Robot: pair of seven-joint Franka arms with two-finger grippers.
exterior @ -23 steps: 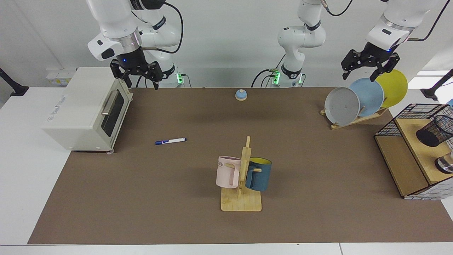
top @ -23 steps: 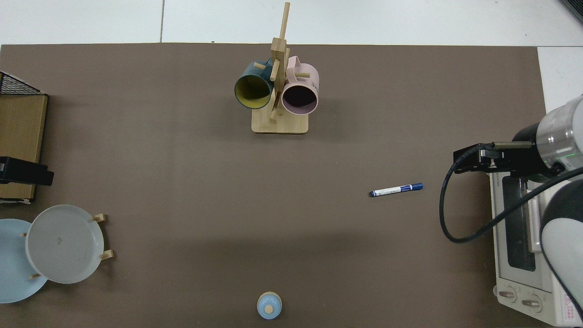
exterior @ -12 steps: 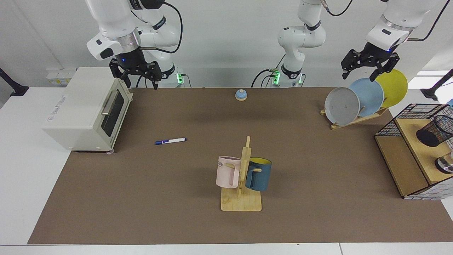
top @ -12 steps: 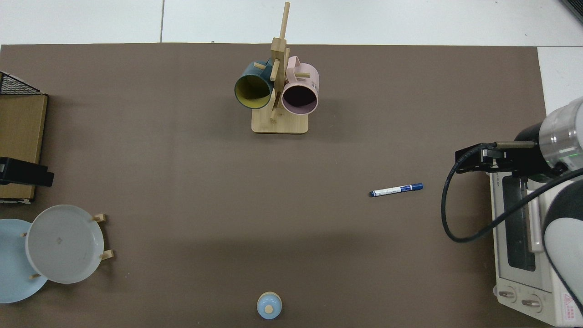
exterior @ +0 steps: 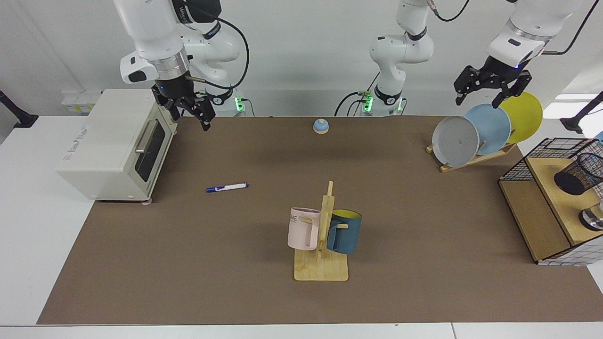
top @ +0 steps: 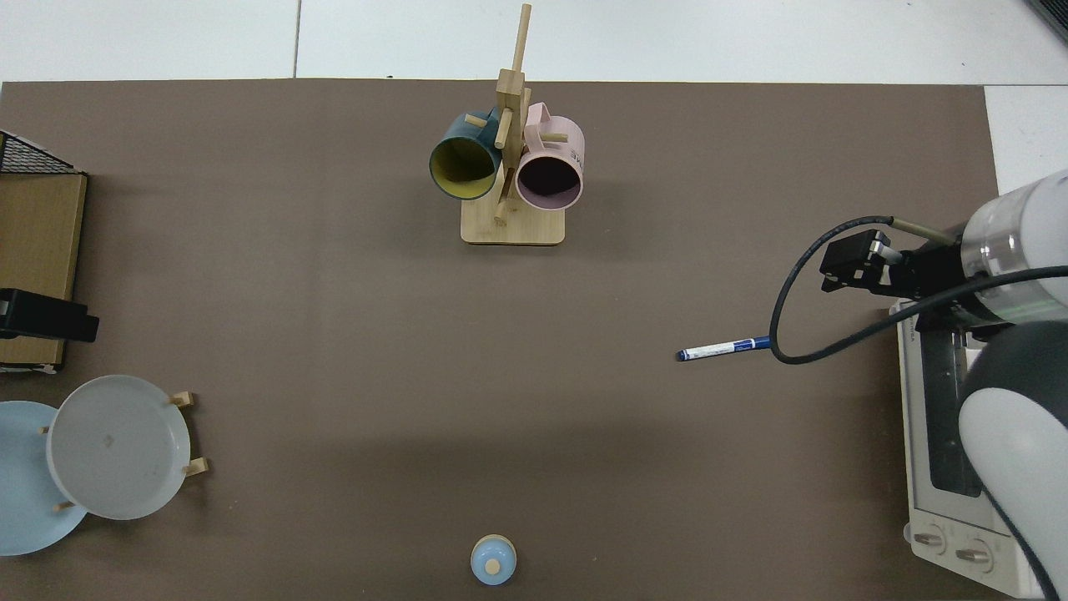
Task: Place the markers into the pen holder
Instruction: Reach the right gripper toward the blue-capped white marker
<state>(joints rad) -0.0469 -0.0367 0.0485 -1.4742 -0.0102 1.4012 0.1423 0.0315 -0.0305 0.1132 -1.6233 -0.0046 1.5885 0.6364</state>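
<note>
the marker (exterior: 226,187) lies flat on the brown counter (exterior: 235,263), out in the open just in front of the toaster oven (exterior: 118,146) and well apart from the mug rack (exterior: 322,235). it points roughly along the counter's length. it looks light and stiff, a smooth plastic barrel that would likely roll or skid if nudged from one side, so a pinch across the middle of the barrel, fingers set square to its length, seems the safest hold; gripping near an end could let it tip.

the right end effector (exterior: 188,106) hangs above the oven's front corner, not over the marker yet, its fingers spread and empty. the left end effector (exterior: 490,89) waits high over the plate rack (exterior: 471,136), also spread and empty.

the holder (exterior: 579,174) is at the far side, on a wooden shelf (exterior: 551,188) inside a wire basket, and appears to stand upright, with the mouth facing up.
</note>
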